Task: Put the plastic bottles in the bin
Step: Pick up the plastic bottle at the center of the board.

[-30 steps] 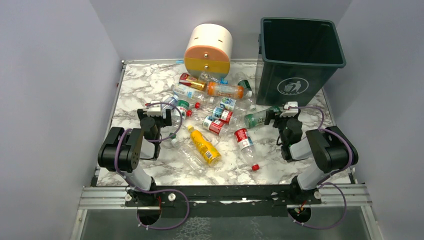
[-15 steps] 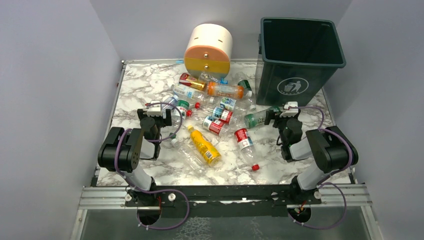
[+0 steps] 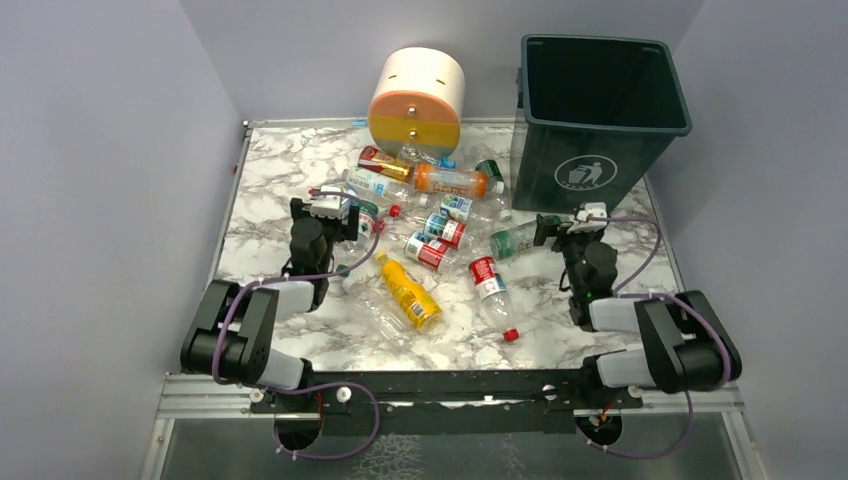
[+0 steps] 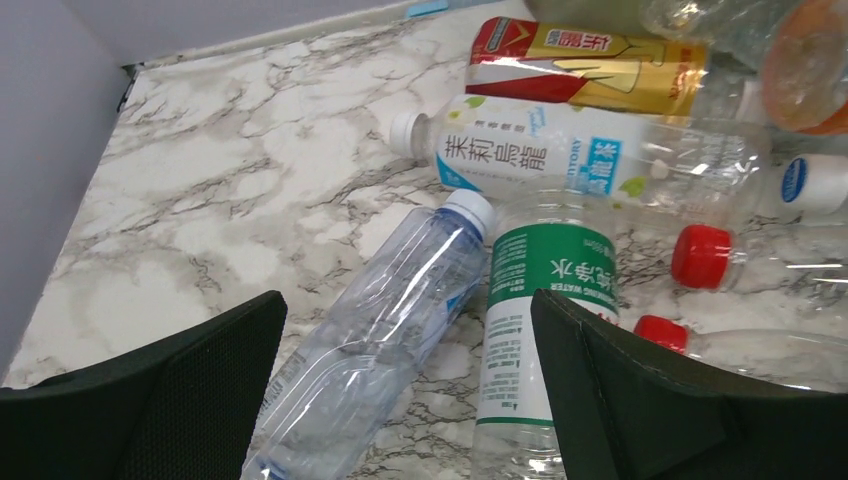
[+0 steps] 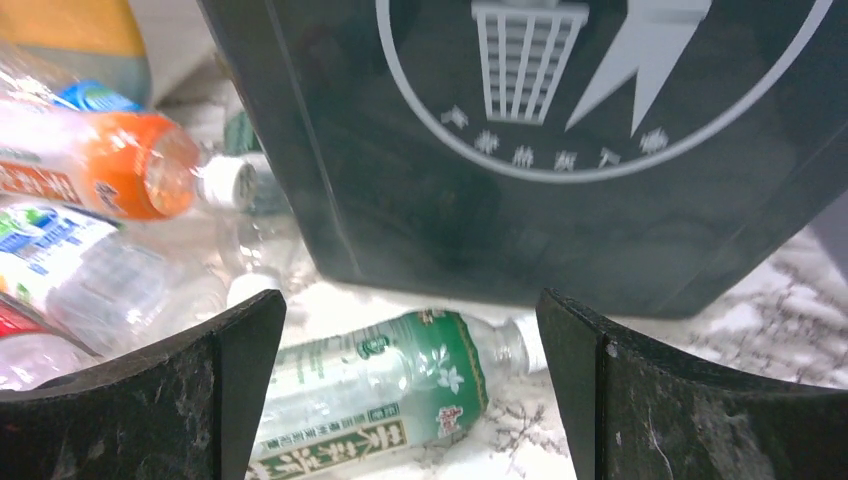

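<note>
Top external view: bottles (image 3: 432, 250) lie scattered on the table (image 3: 270, 180), near the bin (image 3: 600, 110) at its far right corner. The right gripper (image 5: 410, 300), jaws wide, hangs over a green-label bottle (image 5: 380, 400) just before the bin. The left gripper (image 4: 408, 305), jaws wide, hangs over a clear bottle (image 4: 380, 320). A drawer unit (image 3: 417, 100) stands behind the pile.

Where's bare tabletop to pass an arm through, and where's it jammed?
Bare marble: the table far-left, between its edge and the drawer unit; also the near strip on this side of the yellow bottle. Crowded: the bottle pile from drawer unit to bin.
</note>
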`<control>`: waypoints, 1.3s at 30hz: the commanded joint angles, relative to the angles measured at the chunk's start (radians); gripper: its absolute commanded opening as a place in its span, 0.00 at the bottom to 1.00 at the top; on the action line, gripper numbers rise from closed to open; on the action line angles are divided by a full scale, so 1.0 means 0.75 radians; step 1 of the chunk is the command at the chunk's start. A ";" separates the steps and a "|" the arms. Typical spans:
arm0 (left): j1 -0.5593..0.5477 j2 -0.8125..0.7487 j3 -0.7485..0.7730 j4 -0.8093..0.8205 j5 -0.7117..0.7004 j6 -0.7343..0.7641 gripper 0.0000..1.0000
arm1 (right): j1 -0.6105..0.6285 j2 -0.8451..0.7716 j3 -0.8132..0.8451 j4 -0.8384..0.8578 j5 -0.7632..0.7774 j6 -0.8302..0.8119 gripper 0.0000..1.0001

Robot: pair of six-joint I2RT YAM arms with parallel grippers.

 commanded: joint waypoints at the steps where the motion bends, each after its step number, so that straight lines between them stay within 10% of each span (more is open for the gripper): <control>1: -0.057 -0.122 0.019 -0.094 -0.042 -0.028 0.99 | -0.006 -0.206 0.065 -0.249 -0.084 -0.016 0.99; 11: -0.083 -0.450 0.219 -0.376 0.112 -0.393 0.99 | -0.004 -0.435 0.531 -1.218 -0.424 0.393 0.99; 19: -0.083 -0.582 0.399 -0.718 0.125 -0.829 0.99 | -0.004 -0.466 0.707 -1.567 -0.602 0.589 0.99; 25: -0.083 -0.493 0.600 -0.914 0.535 -0.826 0.99 | -0.004 -0.424 0.844 -1.710 -1.061 0.587 0.99; 39: -0.148 -0.425 0.565 -0.883 0.921 -1.007 0.99 | 0.171 -0.353 0.850 -2.096 -0.773 0.552 0.99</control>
